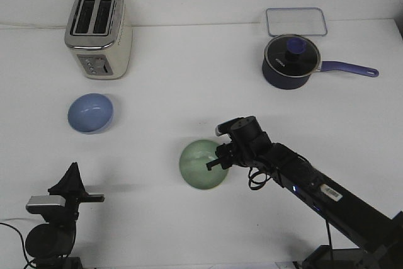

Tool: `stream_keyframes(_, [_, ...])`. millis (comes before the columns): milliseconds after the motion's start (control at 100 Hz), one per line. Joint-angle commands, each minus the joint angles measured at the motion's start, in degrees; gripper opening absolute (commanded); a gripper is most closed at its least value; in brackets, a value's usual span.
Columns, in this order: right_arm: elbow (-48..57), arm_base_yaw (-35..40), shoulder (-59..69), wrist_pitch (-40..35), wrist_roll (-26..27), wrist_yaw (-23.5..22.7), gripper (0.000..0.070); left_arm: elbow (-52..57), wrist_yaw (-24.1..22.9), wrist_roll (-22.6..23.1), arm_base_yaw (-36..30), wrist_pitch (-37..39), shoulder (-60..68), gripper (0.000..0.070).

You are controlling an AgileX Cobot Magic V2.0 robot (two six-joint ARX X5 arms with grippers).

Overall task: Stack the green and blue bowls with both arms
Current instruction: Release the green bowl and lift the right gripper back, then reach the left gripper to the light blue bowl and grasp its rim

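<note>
The pale green bowl (pixel 200 165) sits near the table's middle front. My right gripper (pixel 217 159) is at its right rim, one finger over the inside and one outside, and looks closed on the rim. The light blue bowl (pixel 90 113) stands alone at the left, in front of the toaster, with its mouth up. My left gripper (pixel 73 177) is folded at the front left corner, fingers pointing up and together, holding nothing, well short of the blue bowl.
A cream and silver toaster (pixel 99 33) stands at the back left. A dark navy lidded saucepan (pixel 291 62) with a purple handle is at the back right, with a clear lidded container (pixel 296 22) behind it.
</note>
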Motion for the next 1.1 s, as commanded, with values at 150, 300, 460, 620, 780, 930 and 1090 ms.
stream_keyframes(150, [0.6, 0.6, 4.5, 1.3, 0.6, -0.3, 0.002, -1.1, 0.1, -0.7, 0.0, 0.7, 0.0, 0.0014])
stream_keyframes(300, [0.6, 0.6, 4.9, 1.3, -0.1, -0.2, 0.0229, -1.0, 0.1, -8.5, 0.0, 0.9, 0.0, 0.0011])
stream_keyframes(460, [0.7, -0.2, 3.3, 1.6, -2.2, -0.2, 0.027, -0.3, 0.1, -17.3, 0.0, 1.0, 0.0, 0.0012])
stream_keyframes(620, [1.0, -3.7, -3.2, 2.6, -4.7, -0.1, 0.027, 4.1, -1.8, -19.7, 0.0, -2.7, 1.2, 0.0015])
stream_keyframes(780, [1.0, -9.6, -10.8, 2.9, -8.5, 0.4, 0.0269, 14.3, -8.2, -20.5, 0.2, -11.8, 10.7, 0.0015])
stream_keyframes(930, [-2.0, -13.7, -16.5, 8.4, -8.9, 2.0, 0.0269, 25.1, -7.8, -20.2, 0.8, -11.8, 26.1, 0.0015])
stream_keyframes(1090, [-12.5, -15.2, -23.1, 17.7, -8.9, 3.3, 0.0269, 39.7, -5.6, -15.0, 2.4, -17.4, 46.2, 0.0013])
